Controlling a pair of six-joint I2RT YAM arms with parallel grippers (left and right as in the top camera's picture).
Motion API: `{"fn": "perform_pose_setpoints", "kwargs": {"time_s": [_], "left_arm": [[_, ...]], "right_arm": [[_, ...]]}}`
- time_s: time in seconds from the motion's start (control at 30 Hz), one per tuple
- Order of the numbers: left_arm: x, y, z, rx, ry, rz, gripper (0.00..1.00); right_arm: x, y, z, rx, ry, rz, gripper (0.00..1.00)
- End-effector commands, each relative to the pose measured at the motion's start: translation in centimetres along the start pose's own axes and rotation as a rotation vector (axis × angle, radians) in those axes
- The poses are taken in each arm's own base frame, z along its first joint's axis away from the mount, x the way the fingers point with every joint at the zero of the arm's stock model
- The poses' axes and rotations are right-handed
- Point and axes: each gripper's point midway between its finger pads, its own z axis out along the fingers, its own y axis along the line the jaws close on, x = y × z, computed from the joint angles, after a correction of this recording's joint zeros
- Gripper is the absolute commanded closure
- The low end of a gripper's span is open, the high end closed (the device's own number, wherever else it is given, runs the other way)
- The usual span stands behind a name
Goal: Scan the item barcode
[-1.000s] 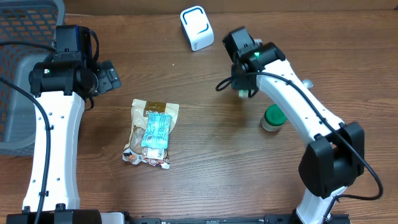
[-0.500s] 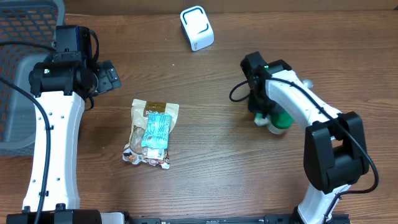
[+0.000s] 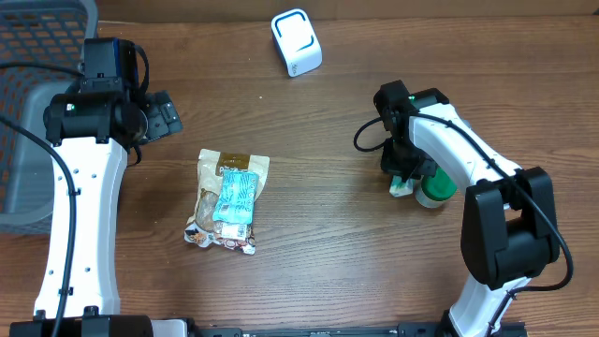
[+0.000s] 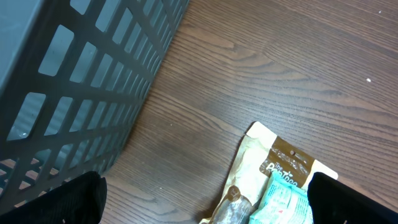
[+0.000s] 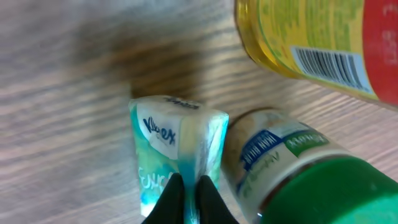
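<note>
L arm: extended fwd, jaws wide open | R arm: elbow bent, wrist down, jaws pinched shut

This looks like a robot test bench laid out as a shop checkout. A white left arm at 9 o'clock and a white right arm at 4 o'clock work over a bare wooden table. A grey shopping basket sits at 10 o'clock and a small white scanner at 12 o'clock. Groceries lie about: snack bags at 8 o'clock, and a tissue pack, a green-capped jar and a barcoded bottle at 3 o'clock.
</note>
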Motion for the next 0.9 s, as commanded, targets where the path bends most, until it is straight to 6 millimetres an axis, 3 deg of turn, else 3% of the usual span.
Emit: {"fn": "perform_pose_setpoints", "kwargs": {"time_s": [0.0,0.1,0.17,0.3,0.4,0.57,0.8,0.87], "left_arm": [[-0.5,0.2,-0.4,-0.007,-0.021,0.006,0.01],[-0.5,0.2,-0.4,-0.007,-0.021,0.006,0.0],[-0.5,0.2,-0.4,-0.007,-0.021,0.006,0.0],[-0.5,0.2,-0.4,-0.007,-0.021,0.006,0.01],[-0.5,0.2,-0.4,-0.007,-0.021,0.006,0.01],[-0.5,0.2,-0.4,-0.007,-0.021,0.006,0.0],[-0.5,0.2,-0.4,-0.007,-0.021,0.006,0.0],[-0.5,0.2,-0.4,-0.007,-0.021,0.006,0.0]], "right_arm": [[0.1,0.1,0.1,-0.007,0.003,0.003,0.89],[0.1,0.0,0.1,-0.006,0.006,0.003,0.82],[0.1,0.0,0.1,-0.007,0.004,0.004,0.7],[-0.1,0.5,0.0,-0.016,-0.01,0.0,0.61],[-0.6,1.5,-0.2,-0.042,-0.042,-0.02,0.59],[-1.0,4.5,-2.6,-0.151,-0.061,-0.059,0.46],[2.6,15.2,-8.3,-0.696,0.041,-0.306,0.45],[3.6,17.3,-9.9,-0.818,0.058,-0.348,0.44]]}}
